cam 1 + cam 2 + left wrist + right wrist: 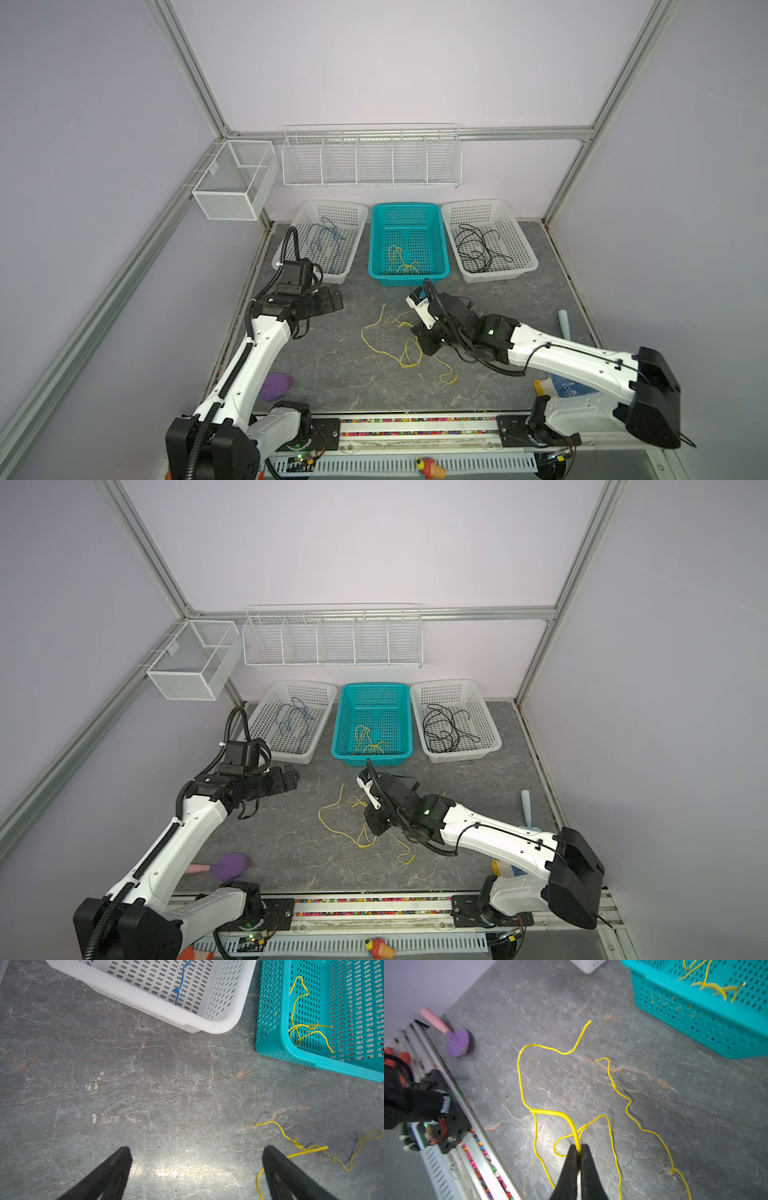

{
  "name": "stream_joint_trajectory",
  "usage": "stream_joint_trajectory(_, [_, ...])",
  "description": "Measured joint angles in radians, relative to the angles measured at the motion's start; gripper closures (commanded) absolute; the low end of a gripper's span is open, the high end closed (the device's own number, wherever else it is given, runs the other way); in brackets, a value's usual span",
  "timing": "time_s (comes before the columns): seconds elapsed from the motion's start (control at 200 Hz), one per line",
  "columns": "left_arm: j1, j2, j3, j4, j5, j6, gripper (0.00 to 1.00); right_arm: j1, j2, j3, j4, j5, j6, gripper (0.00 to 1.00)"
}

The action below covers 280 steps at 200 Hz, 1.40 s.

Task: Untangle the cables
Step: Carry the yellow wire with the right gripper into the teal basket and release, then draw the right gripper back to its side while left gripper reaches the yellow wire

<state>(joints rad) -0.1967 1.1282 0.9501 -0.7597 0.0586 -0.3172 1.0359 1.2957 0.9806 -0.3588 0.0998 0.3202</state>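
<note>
Both top views sit high over the near edge of the table (332, 386), tilted down, wide, whole scene, nearly identical. Left wrist view: close above the table, looking past left gripper (195, 1151) fingertips, with white basket (218, 1026) and teal basket (268, 1022) beyond them. Right wrist view: lower, closer, past right gripper (579, 1147) fingertips. The wrist views share the teal basket and the yellow cable (550, 1112).

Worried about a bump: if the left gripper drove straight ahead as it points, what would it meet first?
The left gripper likely meets bare table, then the white basket at its near corner; depth is unclear.
</note>
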Motion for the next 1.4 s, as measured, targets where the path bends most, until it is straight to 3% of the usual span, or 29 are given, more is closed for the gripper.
stream_joint_trajectory(0.24, [0.000,0.008,0.000,-0.013,-0.027,0.005,0.01,-0.019,-0.046,0.159,-0.093,-0.011,-0.045,0.94])
stream_joint_trajectory(0.425, [0.000,0.045,0.003,-0.026,-0.013,0.004,0.01,-0.195,-0.007,0.340,-0.140,-0.011,-0.068,0.93])
stream_joint_trajectory(0.585, [0.000,0.070,0.013,-0.033,0.010,-0.009,0.01,-0.358,0.129,0.497,-0.145,-0.016,-0.067,0.93])
stream_joint_trajectory(0.82, [-0.008,0.071,0.013,-0.025,0.057,-0.066,0.01,-0.481,0.396,0.653,-0.146,-0.044,-0.043,0.93])
stream_joint_trajectory(1.065, [-0.160,0.040,-0.039,0.009,0.053,-0.150,0.01,-0.518,0.658,0.853,-0.188,-0.056,-0.032,0.93])
stream_joint_trajectory(1.17, [-0.229,0.035,-0.072,0.029,0.043,-0.194,0.01,-0.518,0.719,0.904,-0.214,-0.057,-0.029,0.88])
stream_joint_trajectory(1.399, [-0.384,0.035,-0.138,0.082,0.017,-0.294,0.01,-0.518,0.723,0.906,-0.244,-0.072,-0.023,0.59])
